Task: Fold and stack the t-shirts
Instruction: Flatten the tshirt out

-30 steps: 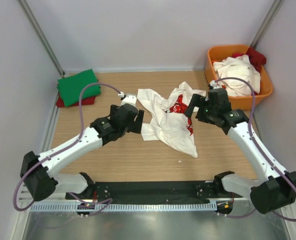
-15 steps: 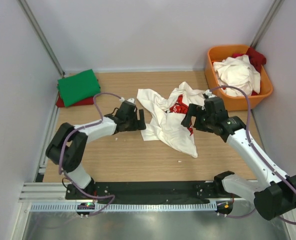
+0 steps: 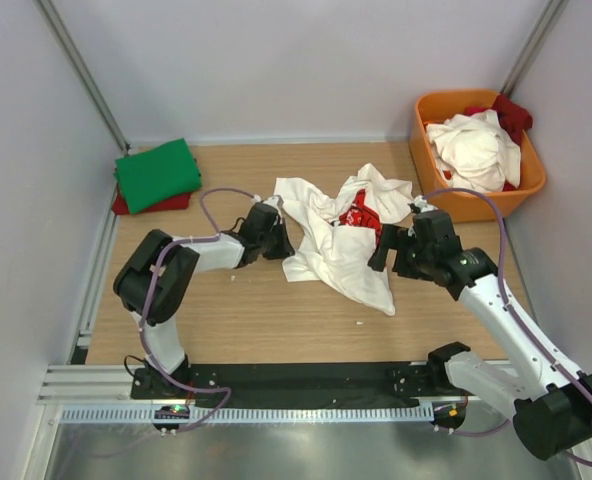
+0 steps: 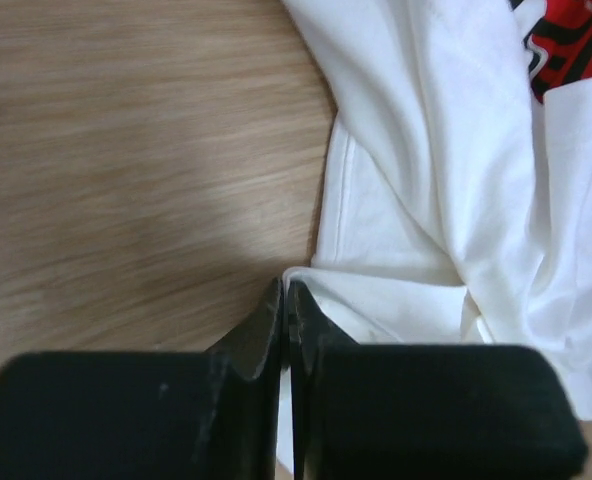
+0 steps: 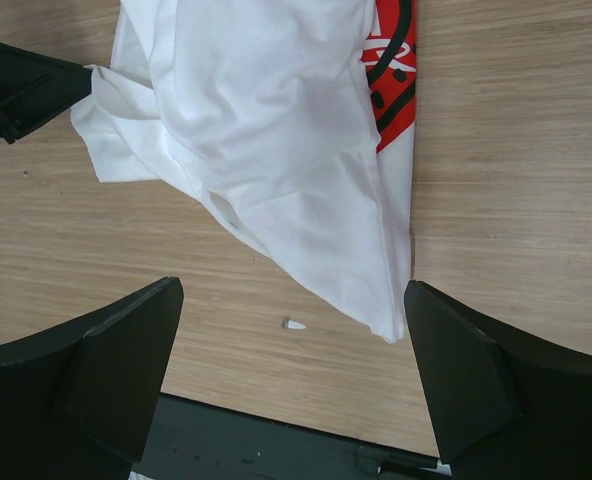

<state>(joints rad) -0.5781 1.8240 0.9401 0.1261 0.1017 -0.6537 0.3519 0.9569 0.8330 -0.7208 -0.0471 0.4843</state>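
A crumpled white t-shirt (image 3: 331,245) with a red chest print (image 3: 361,212) lies mid-table. My left gripper (image 3: 280,240) is at its left edge, shut on a fold of the white hem (image 4: 306,280); a strip of white cloth shows between the closed jaws. My right gripper (image 3: 384,247) hovers open over the shirt's right side. In the right wrist view its wide-apart fingers frame the shirt's lower corner (image 5: 381,320) and touch nothing. A folded green t-shirt (image 3: 156,172) lies on a red one (image 3: 126,205) at the far left.
An orange tub (image 3: 531,180) at the far right holds a white t-shirt (image 3: 473,150) and a red one (image 3: 513,112). A small white scrap (image 5: 294,324) lies on the wood near the black front rail (image 3: 306,378). Grey walls stand on three sides.
My left gripper reached right to the shirt's left edge and shut on the hem. The right gripper drifted slightly nearer and lower over the shirt, staying open.
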